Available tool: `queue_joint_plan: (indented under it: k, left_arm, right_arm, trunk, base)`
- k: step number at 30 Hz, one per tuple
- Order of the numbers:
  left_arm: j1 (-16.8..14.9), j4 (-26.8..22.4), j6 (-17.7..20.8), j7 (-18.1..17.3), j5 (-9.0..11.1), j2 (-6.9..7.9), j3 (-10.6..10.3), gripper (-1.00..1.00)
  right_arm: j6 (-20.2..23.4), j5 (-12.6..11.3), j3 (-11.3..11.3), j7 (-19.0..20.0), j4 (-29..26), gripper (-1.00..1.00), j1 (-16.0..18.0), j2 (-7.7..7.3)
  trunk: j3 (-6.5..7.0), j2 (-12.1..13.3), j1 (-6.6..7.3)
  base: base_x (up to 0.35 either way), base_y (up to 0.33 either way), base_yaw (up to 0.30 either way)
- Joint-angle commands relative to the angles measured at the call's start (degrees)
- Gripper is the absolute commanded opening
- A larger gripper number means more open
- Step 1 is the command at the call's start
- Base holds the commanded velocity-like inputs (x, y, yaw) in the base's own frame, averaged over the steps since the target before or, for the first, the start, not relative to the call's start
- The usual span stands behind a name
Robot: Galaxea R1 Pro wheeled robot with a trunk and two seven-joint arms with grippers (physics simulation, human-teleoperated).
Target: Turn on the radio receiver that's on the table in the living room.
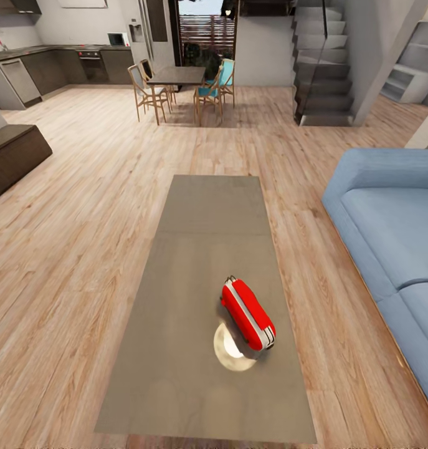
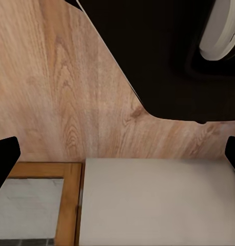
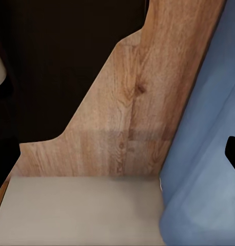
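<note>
The red radio receiver (image 1: 248, 313) lies on the long grey-brown table (image 1: 195, 249), on the near right part of its top, with its white trim band facing up. A pale round patch (image 1: 231, 350) shows on the tabletop just in front of it. In the left wrist view, my left gripper (image 2: 117, 154) is open, its dark fingertips (image 2: 4, 159) at the picture's two edges above plank floor. In the right wrist view, my right gripper (image 3: 117, 159) looks open, with one dark fingertip (image 3: 234, 152) beside blue upholstery.
A large blue sofa (image 1: 388, 237) runs along the table's right side. A dark low cabinet (image 1: 14, 156) stands at the left. Farther back are a dining table with wooden chairs (image 1: 176, 78), a staircase (image 1: 323, 62) and kitchen counters (image 1: 27, 68). Plank floor (image 1: 83, 237) surrounds the table.
</note>
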State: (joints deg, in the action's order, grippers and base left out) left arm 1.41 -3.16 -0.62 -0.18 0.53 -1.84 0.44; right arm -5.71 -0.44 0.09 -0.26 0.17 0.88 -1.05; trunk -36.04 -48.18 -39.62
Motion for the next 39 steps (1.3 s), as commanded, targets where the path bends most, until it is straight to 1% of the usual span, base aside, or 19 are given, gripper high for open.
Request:
queue_joint_plan:
  k: [1,28,35,39]
  left_arm:
    - [0.0,0.0,0.0,0.0,0.0,0.00,0.0,1.00]
    - [0.0,-0.1,-0.1,0.0,0.0,0.08,0.0,1.00]
    - [0.0,-4.5,-0.3,0.5,0.0,-0.01,0.0,1.00]
    - [0.0,-8.6,-0.3,0.8,0.0,-0.15,0.1,1.00]
  right_arm:
    - [0.0,0.0,0.0,0.0,0.0,1.00,0.0,0.00]
    - [0.1,0.1,0.1,0.1,0.0,1.00,0.0,0.12]
    - [0.5,0.3,0.1,0.0,-0.1,1.00,0.0,0.20]
    - [0.5,0.5,0.1,0.1,-1.3,1.00,0.0,0.06]
  trunk:
    - [-0.09,0.0,0.00]
    - [-2.57,0.0,0.00]
    - [-3.06,0.0,0.00]
    - [-3.20,0.0,0.00]
  base:
    - [0.000,0.000,0.000]
    - [0.000,0.000,0.000]
    - [0.000,0.000,0.000]
    - [0.000,0.000,0.000]
